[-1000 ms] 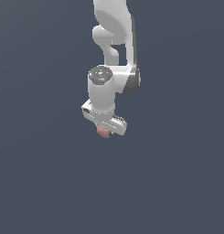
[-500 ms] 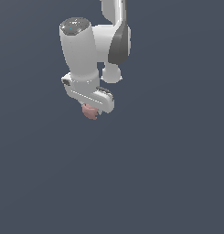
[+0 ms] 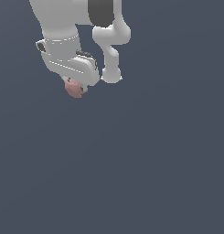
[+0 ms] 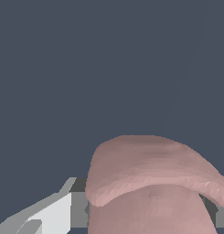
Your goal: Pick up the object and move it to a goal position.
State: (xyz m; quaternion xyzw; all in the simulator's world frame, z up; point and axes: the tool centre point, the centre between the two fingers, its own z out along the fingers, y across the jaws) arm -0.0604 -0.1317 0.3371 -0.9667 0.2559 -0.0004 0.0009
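— Where's the pink lump (image 3: 75, 88) right now?

— Up in the air, tucked under the white pincer (image 3: 76, 87). From where the exterior view looks, it hangs in the upper part of the picture, toward the exterior view's left, with only its rounded underside peeking out below the pincer's body.

— Is the pincer actually gripping it, or just sitting over it?

— Clamped on it, as far as I can see. In the wrist view the pink lump (image 4: 150, 183) fills the space between the fingers (image 4: 54, 215), with a grey-white finger pressed against one side and a bit of dark pad showing at the other side. There is no gap on either side of it.

— What does the lump look like up close?

— Dusty pink, smooth and rounded, with a thick curled lip that sweeps across and hooks downward at one end. There's a paler crease under that lip.

— And the arm (image 3: 63, 27)?

— White, bulky, coming down from the top edge of the exterior view. A second white link (image 3: 111, 50) with a dark joint band sits just beside it, toward the exterior view's right, ending in a rounded knob.

— Anything underneath? A surface, a marker?

— All I can make out is flat slate-grey behind and below everything. I can't tell where any surface lies, so I can't say how high the lump is held.
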